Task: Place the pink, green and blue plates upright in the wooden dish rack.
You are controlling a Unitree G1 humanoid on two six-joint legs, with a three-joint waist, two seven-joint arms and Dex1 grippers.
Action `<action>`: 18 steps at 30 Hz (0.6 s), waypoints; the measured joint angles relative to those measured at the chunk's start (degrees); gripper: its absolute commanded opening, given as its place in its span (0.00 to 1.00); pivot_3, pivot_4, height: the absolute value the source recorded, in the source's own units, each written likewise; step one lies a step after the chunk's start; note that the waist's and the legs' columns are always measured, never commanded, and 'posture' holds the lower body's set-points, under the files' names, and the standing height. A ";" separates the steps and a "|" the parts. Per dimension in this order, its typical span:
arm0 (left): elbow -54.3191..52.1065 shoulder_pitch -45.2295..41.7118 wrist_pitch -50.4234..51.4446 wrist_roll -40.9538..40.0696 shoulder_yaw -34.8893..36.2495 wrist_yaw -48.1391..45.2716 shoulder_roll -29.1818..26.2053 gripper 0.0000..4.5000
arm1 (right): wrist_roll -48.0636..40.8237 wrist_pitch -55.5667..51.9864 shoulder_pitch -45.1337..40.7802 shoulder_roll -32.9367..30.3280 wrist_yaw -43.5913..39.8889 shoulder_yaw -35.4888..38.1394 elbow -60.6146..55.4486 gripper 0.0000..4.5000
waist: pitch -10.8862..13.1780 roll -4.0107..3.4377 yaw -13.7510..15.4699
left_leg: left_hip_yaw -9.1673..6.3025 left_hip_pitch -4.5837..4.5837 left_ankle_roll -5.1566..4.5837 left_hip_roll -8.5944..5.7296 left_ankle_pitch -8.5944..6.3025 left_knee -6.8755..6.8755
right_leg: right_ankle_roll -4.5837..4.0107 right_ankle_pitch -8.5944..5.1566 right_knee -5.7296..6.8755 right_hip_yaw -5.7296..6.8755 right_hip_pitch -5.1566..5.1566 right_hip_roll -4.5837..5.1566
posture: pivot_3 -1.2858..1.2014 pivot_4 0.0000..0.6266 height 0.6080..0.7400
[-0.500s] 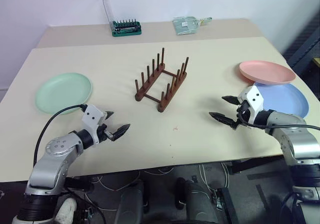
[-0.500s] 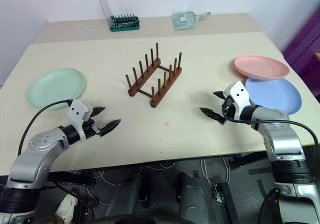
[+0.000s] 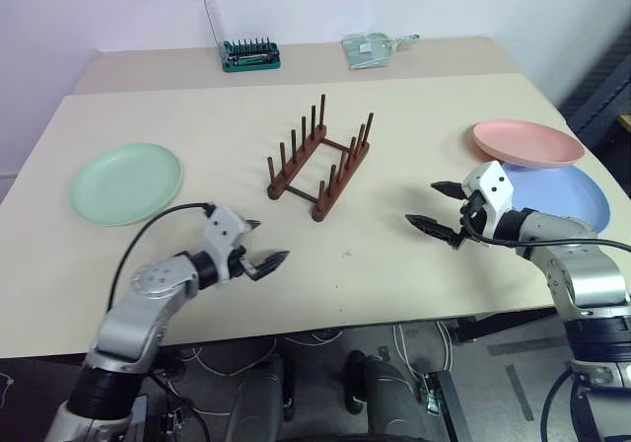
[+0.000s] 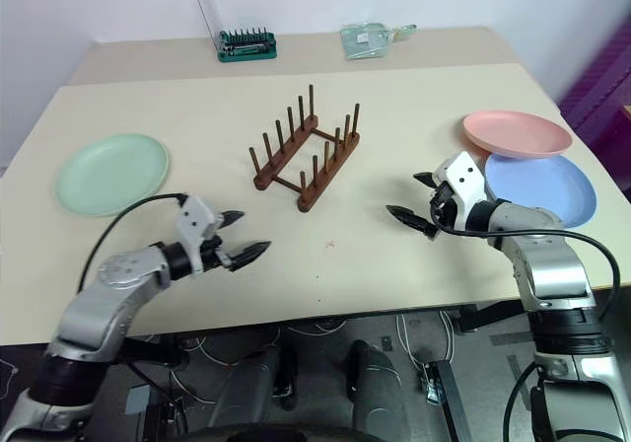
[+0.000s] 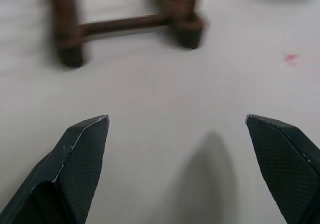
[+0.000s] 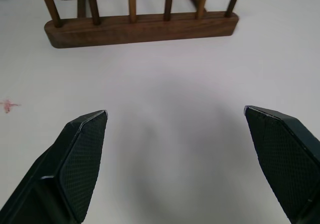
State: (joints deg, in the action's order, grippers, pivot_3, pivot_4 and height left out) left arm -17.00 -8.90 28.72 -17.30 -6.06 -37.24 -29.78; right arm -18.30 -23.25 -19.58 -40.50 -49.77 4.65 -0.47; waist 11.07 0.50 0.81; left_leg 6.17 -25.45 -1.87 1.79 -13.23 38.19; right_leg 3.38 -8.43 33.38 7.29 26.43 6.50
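Note:
The dark wooden dish rack (image 3: 320,159) stands empty in the middle of the table. A mint green plate (image 3: 125,183) lies flat at the left. The pink plate (image 3: 526,142) rests on the far edge of the blue plate (image 3: 562,195) at the right. My left gripper (image 3: 260,244) hovers open over the table in front of the rack and to its left, holding nothing. My right gripper (image 3: 437,209) is open too, between the rack and the two stacked plates. The rack's base (image 6: 140,28) and pegs lie ahead of the right fingers (image 6: 80,159).
A green screwdriver-bit holder (image 3: 248,55) and a clear packet (image 3: 371,47) sit on the raised back strip of the table (image 3: 197,107). A small red mark (image 3: 346,255) is on the tabletop near the front. A black cable loops from each wrist.
My left gripper has swung right, away from the green plate and closer to the rack. The right gripper has edged slightly left. Both stay open.

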 measured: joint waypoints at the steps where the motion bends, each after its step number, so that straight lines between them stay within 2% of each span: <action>1: 0.12 -0.56 0.01 0.67 -1.11 0.13 0.64 1.00 | 0.00 -0.10 0.02 0.28 0.13 -0.09 -0.41 0.99 | 0.00 0.00 -0.02 | 0.00 0.00 0.00 0.01 0.00 0.00 | 0.00 0.00 0.00 0.00 0.00 -0.01 | 0.52 0.24 0.92; 6: 7.26 -7.30 -0.41 9.03 -9.05 7.43 9.78 1.00 | -0.09 -0.24 -0.11 1.30 0.27 -1.29 -0.82 0.99 | -0.04 -0.03 0.50 | -0.03 0.04 -0.07 -0.05 0.04 0.09 | 0.04 0.02 0.05 0.01 -0.10 0.02 | 0.52 0.24 0.92; 12: 15.80 -12.16 -2.91 13.30 -10.67 14.04 18.55 1.00 | -0.33 -0.48 0.29 1.28 -0.02 -1.51 -2.05 0.99 | -0.21 -0.10 1.73 | -0.08 0.08 -0.08 -0.05 0.04 0.19 | 0.06 0.03 0.06 0.02 -0.21 0.02 | 0.52 0.24 0.92; 15: 19.31 -13.90 -4.46 13.82 -10.44 15.46 21.10 0.81 | -0.01 -0.49 1.16 1.29 0.26 -1.57 -2.07 1.00 | -0.26 -0.11 1.69 | -0.09 0.08 -0.07 -0.04 0.04 0.20 | 0.06 0.04 0.05 0.03 -0.22 0.03 | 0.52 0.24 0.92; 18: 21.84 -14.73 -5.52 14.37 -8.74 18.05 23.49 0.48 | -0.04 -0.89 1.52 1.30 0.82 -1.58 -2.78 1.00 | -0.27 -0.11 1.49 | -0.10 0.08 -0.08 -0.02 0.04 0.20 | 0.07 0.04 0.07 0.02 -0.20 0.01 | 0.52 0.24 0.92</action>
State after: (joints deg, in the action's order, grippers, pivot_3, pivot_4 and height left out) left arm 4.84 -23.63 23.20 -2.93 -14.79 -19.19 -6.29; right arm -18.34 -24.14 -18.06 -39.20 -48.96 3.07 -3.25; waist 10.79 0.39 2.30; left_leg 6.07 -25.37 -1.96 1.76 -13.19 38.39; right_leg 3.45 -8.38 33.45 7.31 26.23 6.50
